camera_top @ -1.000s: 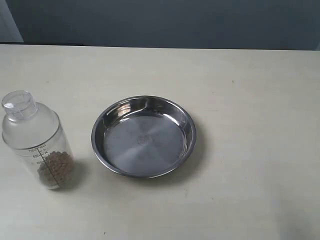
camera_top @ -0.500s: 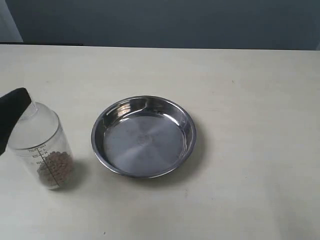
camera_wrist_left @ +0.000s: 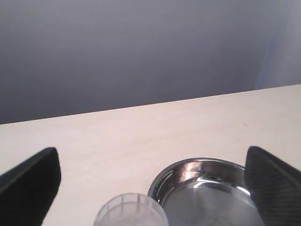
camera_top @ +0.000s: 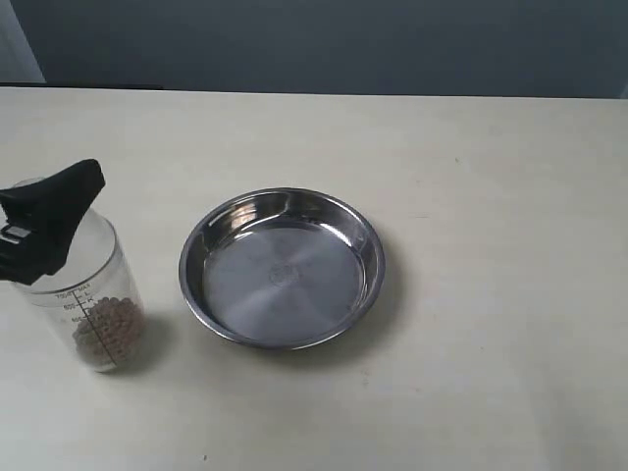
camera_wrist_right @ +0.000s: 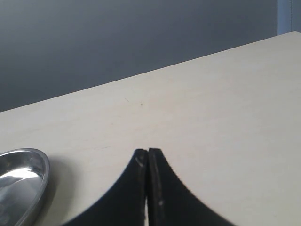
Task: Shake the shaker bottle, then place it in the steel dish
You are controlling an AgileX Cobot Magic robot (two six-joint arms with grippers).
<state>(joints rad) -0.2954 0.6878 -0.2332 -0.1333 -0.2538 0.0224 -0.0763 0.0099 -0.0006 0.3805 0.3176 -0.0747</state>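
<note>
The shaker bottle [camera_top: 93, 299] stands upright on the table at the left, with brown pellets in its bottom. Its domed top and cap are covered in the exterior view by my left gripper [camera_top: 54, 221], whose black finger lies across them. In the left wrist view that gripper [camera_wrist_left: 151, 155] is open wide, its fingers [camera_wrist_left: 28, 183] far apart on either side, and the bottle's round cap [camera_wrist_left: 130, 212] sits low between them, untouched. The steel dish [camera_top: 282, 270] lies empty to the right of the bottle, its rim [camera_wrist_left: 188, 165] just past the cap. My right gripper [camera_wrist_right: 148, 151] is shut on nothing above bare table.
The table top [camera_top: 491, 196] is pale and plain, with a dark wall behind its far edge. The dish's edge [camera_wrist_right: 19, 174] shows at the side of the right wrist view. The right arm is outside the exterior view.
My left gripper has come in from the left edge and moved right over the bottle's top, now hiding the cap. Bottle and dish have not moved.
</note>
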